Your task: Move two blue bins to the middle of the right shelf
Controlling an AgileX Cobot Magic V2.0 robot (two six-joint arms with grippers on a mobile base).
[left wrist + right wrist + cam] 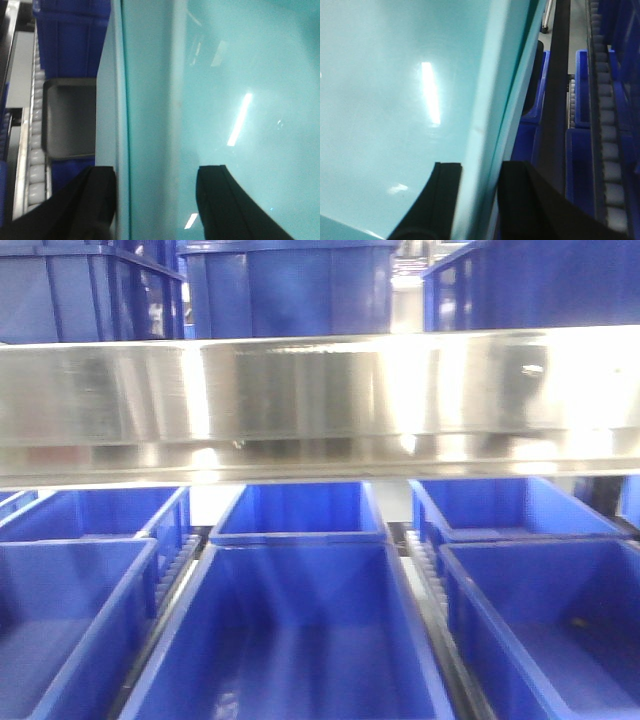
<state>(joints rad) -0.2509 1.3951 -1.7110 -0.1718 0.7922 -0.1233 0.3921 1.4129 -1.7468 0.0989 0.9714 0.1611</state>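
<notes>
A blue bin (290, 640) lies in the centre lane under the wide steel front rail of the right shelf (320, 400). Neither gripper shows in the front view. In both wrist views the bin looks pale teal. My left gripper (156, 200) straddles the bin's (240, 75) side wall. Its outer finger rests against the rim and its inner finger stands well apart, inside the bin, so it is open. My right gripper (480, 200) has its jaws close on either side of the bin's (380, 90) rim, shut on it.
More blue bins (80, 620) (550, 620) fill the lanes on both sides, with others behind and on the tier above (290, 290). White roller tracks (35, 125) (607, 130) run between the lanes. A dark tray (70, 120) sits beside the bin on the left.
</notes>
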